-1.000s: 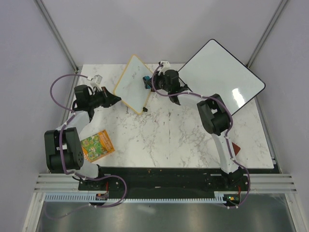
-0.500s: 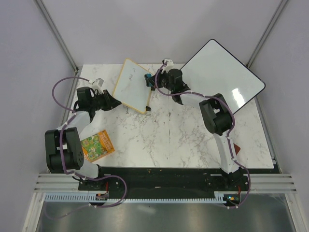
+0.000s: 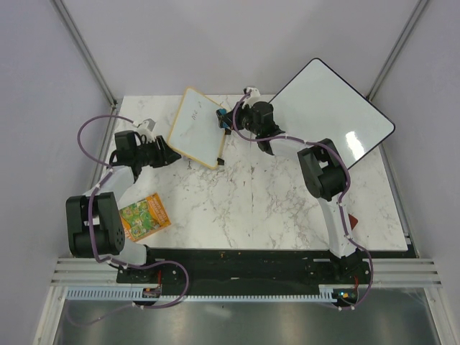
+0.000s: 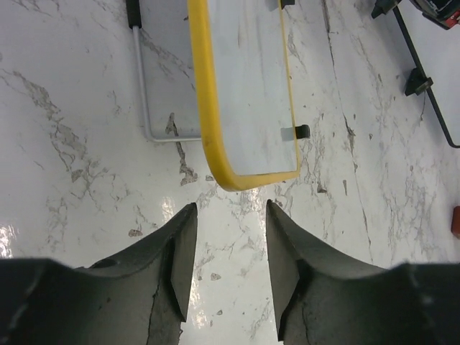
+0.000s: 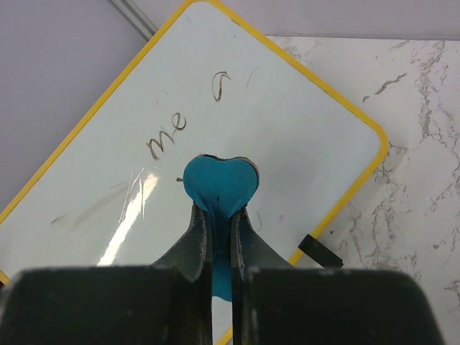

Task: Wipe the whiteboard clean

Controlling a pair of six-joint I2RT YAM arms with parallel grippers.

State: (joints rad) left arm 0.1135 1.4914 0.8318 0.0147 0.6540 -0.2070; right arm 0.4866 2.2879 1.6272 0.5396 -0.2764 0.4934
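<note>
The small yellow-framed whiteboard (image 3: 195, 128) stands tilted at the back of the table. In the right wrist view (image 5: 287, 136) it carries the writing "me" (image 5: 167, 133) and a small mark above it. My right gripper (image 3: 228, 121) is shut on a blue eraser (image 5: 219, 188), which is pressed against the board's face just below the writing. My left gripper (image 3: 171, 154) is open and empty. In the left wrist view its fingertips (image 4: 183, 223) sit just short of the board's near yellow corner (image 4: 248, 180) without touching it.
A large white board with a black edge (image 3: 330, 111) leans at the back right. A colourful booklet (image 3: 144, 218) lies at the front left. A small red object (image 3: 351, 220) sits by the right arm. A wire stand (image 4: 144, 86) shows behind the small board.
The small whiteboard has shifted and turned compared with one second ago. My right gripper moved slightly with the eraser. Little has changed in the last half second.
</note>
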